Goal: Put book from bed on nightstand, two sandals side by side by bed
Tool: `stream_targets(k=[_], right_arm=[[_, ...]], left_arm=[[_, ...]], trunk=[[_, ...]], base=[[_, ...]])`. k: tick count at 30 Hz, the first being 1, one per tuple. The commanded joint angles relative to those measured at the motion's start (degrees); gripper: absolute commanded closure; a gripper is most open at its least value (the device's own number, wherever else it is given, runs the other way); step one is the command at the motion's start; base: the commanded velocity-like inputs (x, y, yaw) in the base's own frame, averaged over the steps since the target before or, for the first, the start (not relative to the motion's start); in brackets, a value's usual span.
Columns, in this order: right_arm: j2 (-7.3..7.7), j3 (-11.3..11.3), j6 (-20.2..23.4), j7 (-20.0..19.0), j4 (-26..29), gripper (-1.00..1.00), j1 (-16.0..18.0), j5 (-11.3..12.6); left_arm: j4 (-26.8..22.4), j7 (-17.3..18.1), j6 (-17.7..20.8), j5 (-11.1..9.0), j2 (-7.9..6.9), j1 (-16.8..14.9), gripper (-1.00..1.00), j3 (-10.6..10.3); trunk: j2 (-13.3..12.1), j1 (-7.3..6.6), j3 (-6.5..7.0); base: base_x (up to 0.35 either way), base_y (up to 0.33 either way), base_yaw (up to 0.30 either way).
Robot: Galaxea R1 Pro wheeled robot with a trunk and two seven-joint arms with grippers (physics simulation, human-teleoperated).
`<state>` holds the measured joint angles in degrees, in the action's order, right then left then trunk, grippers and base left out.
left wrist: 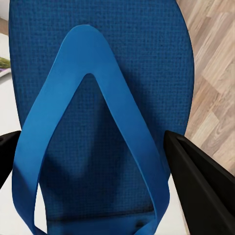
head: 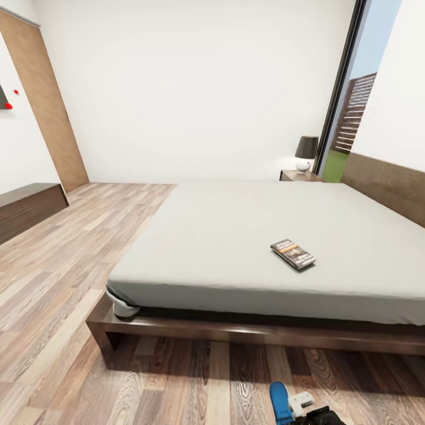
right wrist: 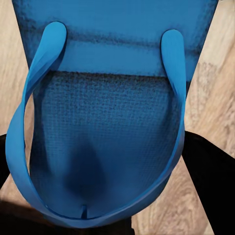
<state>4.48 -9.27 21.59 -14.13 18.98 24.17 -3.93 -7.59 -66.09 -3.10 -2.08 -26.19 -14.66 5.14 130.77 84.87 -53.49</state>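
Head view: book [head: 293, 254] on bed [head: 248, 236], nightstand [head: 298, 175] beyond

A dark-shaded lamp [head: 306, 153] with a white base stood by the window [head: 353, 112]. A long dark cabinet [head: 26, 208] sat against the wall, near a wooden door [head: 44, 100], on plank flooring [head: 71, 248].

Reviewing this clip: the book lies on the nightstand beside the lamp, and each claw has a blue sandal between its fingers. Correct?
Not quite. The book lies on the bed, as the head view shows; the nightstand holds just the lamp. The rest stands.
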Motion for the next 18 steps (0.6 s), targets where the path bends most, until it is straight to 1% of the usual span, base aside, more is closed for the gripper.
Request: stream_targets(k=[1, 2, 4, 7, 12, 18], right_arm=[[-0.08, -0.1, 0.8, -0.3, 0.1, 1.00, 0.3, -0.4], [-0.11, -0.1, 1.3, -0.4, 0.2, 1.00, 0.5, -0.4], [-0.13, -0.1, 3.8, -1.5, 0.2, 1.00, 1.5, -0.4], [0.04, -0.1, 5.5, -2.8, 0.2, 1.00, 2.3, -0.5], [0.13, -0.1, 6.4, -3.6, 0.2, 1.00, 3.5, -0.5], [0.11, 0.0, 6.7, -3.8, 0.2, 1.00, 4.4, -0.4]], left_arm=[[-0.1, 0.0, -0.3, -0.2, 0.00, 0.0, 1.00, 0.1], [-0.1, 0.0, -0.3, -0.2, 0.00, 0.0, 1.00, 0.1], [-0.1, 0.0, -0.3, -0.2, 0.00, 0.0, 1.00, 0.1], [-0.1, 0.0, -0.3, -0.2, 0.00, 0.0, 1.00, 0.0], [-0.1, 0.0, -0.3, -0.2, 0.00, 0.0, 1.00, 0.0], [-0.1, 0.0, -0.3, -0.2, 0.00, 0.0, 1.00, 0.0]], trunk=[[0.4, 0.21, -0.24], [0.8, 0.43, -0.42], [1.6, 0.87, -0.78], [2.8, 1.53, -1.32], [4.8, 2.63, -2.21], [7.3, 3.95, -3.29]], base=[[0.000, 0.000, 0.000], [0.000, 0.000, 0.000], [0.000, 0.000, 0.000], [0.000, 0.000, 0.000], [0.000, 0.000, 0.000], [0.000, 0.000, 0.000]])
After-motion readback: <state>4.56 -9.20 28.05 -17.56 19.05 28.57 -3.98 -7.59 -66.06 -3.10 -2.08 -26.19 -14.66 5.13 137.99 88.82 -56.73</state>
